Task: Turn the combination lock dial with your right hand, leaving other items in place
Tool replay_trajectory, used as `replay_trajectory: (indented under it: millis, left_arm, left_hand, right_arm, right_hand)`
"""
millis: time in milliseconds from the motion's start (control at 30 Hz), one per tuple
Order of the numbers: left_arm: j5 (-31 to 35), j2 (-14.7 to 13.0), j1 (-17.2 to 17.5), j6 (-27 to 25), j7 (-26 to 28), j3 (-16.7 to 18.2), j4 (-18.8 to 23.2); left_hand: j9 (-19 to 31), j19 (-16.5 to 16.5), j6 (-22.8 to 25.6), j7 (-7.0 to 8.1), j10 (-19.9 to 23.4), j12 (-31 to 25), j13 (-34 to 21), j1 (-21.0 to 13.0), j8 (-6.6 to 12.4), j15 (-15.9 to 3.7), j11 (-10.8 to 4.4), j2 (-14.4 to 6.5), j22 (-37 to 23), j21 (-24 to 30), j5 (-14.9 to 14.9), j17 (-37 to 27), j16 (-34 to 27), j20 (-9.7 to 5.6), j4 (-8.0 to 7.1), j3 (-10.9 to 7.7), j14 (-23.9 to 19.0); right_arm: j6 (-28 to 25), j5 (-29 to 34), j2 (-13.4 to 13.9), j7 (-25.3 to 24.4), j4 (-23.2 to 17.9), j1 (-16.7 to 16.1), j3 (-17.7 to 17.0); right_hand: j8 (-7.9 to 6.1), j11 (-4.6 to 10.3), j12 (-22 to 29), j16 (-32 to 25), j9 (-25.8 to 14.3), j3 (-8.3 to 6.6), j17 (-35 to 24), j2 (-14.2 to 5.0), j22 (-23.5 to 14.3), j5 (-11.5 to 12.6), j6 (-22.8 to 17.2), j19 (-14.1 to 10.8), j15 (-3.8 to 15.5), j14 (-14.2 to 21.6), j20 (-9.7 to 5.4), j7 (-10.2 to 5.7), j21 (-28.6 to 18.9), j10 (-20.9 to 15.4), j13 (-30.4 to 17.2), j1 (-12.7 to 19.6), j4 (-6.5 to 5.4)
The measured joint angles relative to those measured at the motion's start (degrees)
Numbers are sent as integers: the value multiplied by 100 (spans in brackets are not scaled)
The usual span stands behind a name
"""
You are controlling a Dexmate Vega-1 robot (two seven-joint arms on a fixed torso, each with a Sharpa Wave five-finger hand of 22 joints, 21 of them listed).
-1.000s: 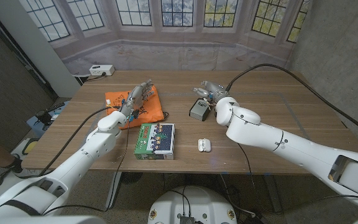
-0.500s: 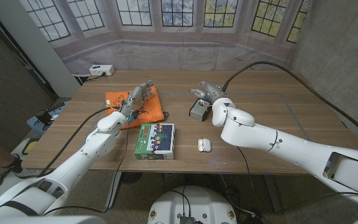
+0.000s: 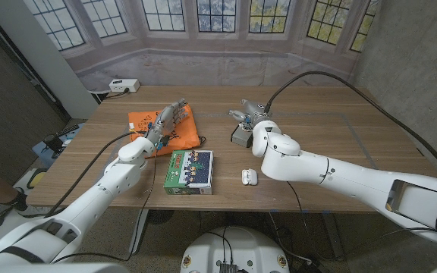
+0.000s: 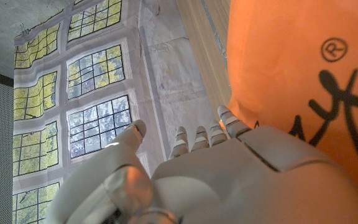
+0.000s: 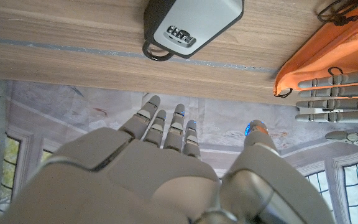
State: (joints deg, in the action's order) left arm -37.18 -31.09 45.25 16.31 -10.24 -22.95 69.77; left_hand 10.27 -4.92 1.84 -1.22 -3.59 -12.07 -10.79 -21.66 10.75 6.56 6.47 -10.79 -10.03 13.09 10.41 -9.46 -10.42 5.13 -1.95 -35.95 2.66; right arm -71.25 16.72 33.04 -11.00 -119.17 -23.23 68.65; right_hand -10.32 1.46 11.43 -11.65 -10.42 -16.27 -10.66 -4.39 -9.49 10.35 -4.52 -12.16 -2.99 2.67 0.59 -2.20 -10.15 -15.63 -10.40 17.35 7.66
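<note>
Combination lock [image 3: 240, 135] sat at frame centre on table [image 3: 370, 144], right hand [image 3: 250, 112] just behind it, toward upper centre. Bag [image 3: 168, 129] lay left of lock, left hand [image 3: 165, 117] over its upper right part. Box [image 3: 189, 171] lay below bag, lower centre. Earbud case [image 3: 249, 177] lay right of box, below lock. Power strip [image 3: 123, 86] sat at upper left, by table's far corner.

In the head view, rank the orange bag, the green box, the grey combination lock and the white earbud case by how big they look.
1. orange bag, though the left hand covers part of it
2. green box, close behind the bag
3. grey combination lock, partly hidden by the right hand
4. white earbud case, clearly smallest
</note>
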Motion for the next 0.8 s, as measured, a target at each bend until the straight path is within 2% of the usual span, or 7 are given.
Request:
replay_trajectory:
  millis: [233,367,567,700,800]
  left_arm:
    - [-9,0,16,0,-15,4,1]
    - [-18,2,18,23,-36,7,-1]
    - [-35,8,18,54,-63,11,-31]
    - [-61,28,17,65,-94,31,-57]
    - [-87,46,8,77,-111,45,-70]
  left_hand:
    - [0,0,0,0,0,0,0,0,0,0,-1,0,0,0,0,-29,0,0,7,8,0]
    - [0,0,0,0,0,0,0,0,0,0,-1,0,0,0,0,-29,0,0,7,8,0]
    - [-1,1,0,0,0,0,1,0,0,-1,-1,0,1,0,0,-29,0,-1,7,7,0]
    - [-1,1,-21,21,0,0,1,0,0,-1,-1,0,1,0,0,-29,0,-1,7,7,0]
    - [0,1,-21,21,0,0,1,1,0,-1,-1,1,1,0,0,-29,0,-1,7,7,0]
  right_arm:
    - [-182,-43,-93,-29,65,112,157]
    - [-255,-112,-163,-64,126,189,274]
    - [-406,-211,-261,-127,234,310,442]
    - [-456,-268,-294,-191,282,344,494]
    - [-478,-316,-309,-251,311,359,518]
  right_hand:
    - [0,31,-22,0,0,0,0,0,0,0,80,56,0,0,4,69,0,-31,0,0,0]
    - [39,106,-22,0,0,0,-1,0,0,0,225,104,-30,-30,38,65,0,-39,-1,0,0]
    - [39,135,-44,0,0,0,-16,-35,1,0,312,179,-43,-43,43,76,0,-9,-1,-34,0]
    - [39,135,-44,-1,0,73,-38,-138,1,0,342,252,-60,-61,53,107,0,-9,-1,-141,-74]
    - [39,134,-44,-1,0,85,-43,-122,1,0,358,251,-92,-29,54,90,0,-9,-2,-248,-153]
